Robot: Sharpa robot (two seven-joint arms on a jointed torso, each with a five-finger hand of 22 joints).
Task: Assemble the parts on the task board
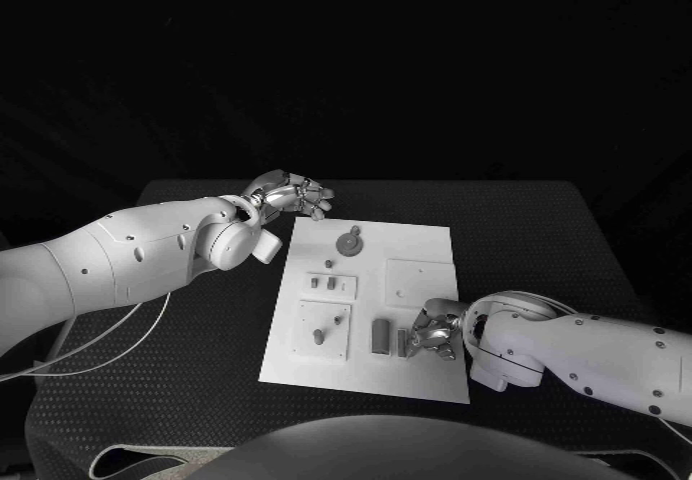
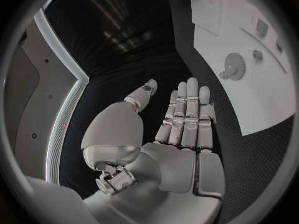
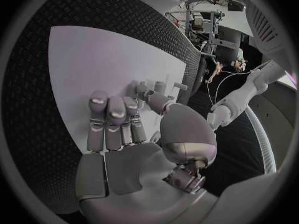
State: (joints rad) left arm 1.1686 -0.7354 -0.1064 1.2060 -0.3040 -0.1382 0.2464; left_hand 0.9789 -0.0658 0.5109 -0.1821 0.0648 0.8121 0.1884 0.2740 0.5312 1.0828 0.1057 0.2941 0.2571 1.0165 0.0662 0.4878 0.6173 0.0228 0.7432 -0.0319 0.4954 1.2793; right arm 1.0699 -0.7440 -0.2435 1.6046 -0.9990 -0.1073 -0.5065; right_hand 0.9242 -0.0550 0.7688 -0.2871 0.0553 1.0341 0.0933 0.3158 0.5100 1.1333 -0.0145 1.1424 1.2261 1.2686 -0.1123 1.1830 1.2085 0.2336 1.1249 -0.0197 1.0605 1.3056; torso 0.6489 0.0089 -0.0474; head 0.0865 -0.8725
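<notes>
Starting at the left, our left hand (image 1: 289, 192) hangs over the black table (image 1: 188, 330) just off the far left corner of the task board (image 1: 418, 250); its fingers are bent and close together and it holds nothing, so we judge it idle for this step. We would keep it there, clear of the board, unless the plate starts to slide.

Moving across the board, the gear-like part (image 1: 349, 241) lies near the far edge, small pegs (image 1: 332, 284) stand in the middle, and two upright grey blocks (image 1: 389, 337) sit near the front edge.

At the right, our right hand (image 1: 434, 332) rests low over the board just beside those blocks. In the right wrist view its fingers (image 3: 109, 115) are curled side by side with nothing between them and the thumb. The step in hand looks like a reach for the nearest block. To do it well we should come down from above, bring thumb and fingertips to opposite faces of one block only, and close gently so that its neighbour is not knocked over.
</notes>
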